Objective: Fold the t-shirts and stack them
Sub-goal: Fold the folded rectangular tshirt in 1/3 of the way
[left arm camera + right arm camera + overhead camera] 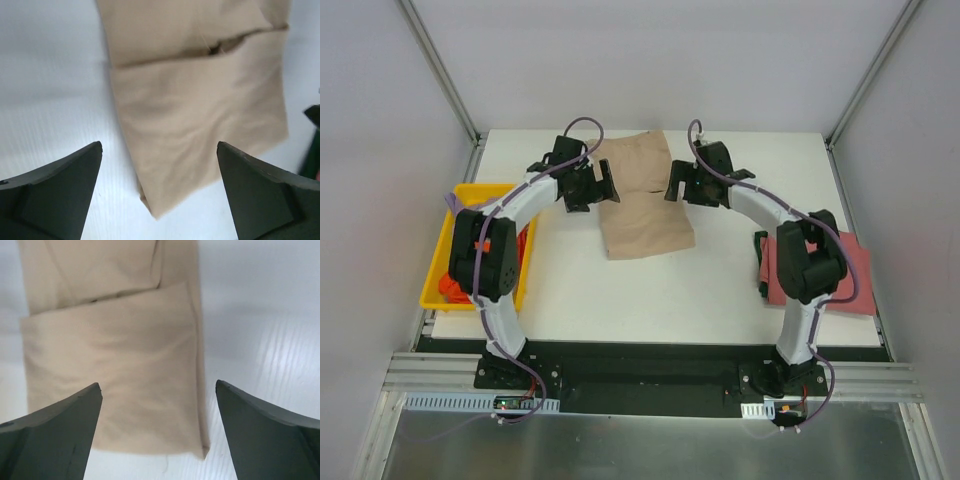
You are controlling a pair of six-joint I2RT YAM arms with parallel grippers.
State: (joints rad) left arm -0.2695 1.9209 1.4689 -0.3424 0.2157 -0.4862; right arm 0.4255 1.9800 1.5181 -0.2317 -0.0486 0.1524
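Observation:
A tan t-shirt [642,195] lies folded into a long strip at the back middle of the white table [650,290]. My left gripper [603,190] hovers over its left edge, open and empty. My right gripper [676,185] hovers over its right edge, open and empty. In the left wrist view the tan shirt [200,100] shows a folded corner between the spread fingers of the left gripper [159,146]. In the right wrist view the shirt's [115,365] folded end lies under the right gripper [158,385]. A dusty red t-shirt [845,270] lies folded at the table's right edge.
A yellow bin [438,250] stands at the left edge of the table, with orange cloth [455,287] inside and a bit of purple cloth [450,200] at its far corner. White walls enclose the table at the back and sides.

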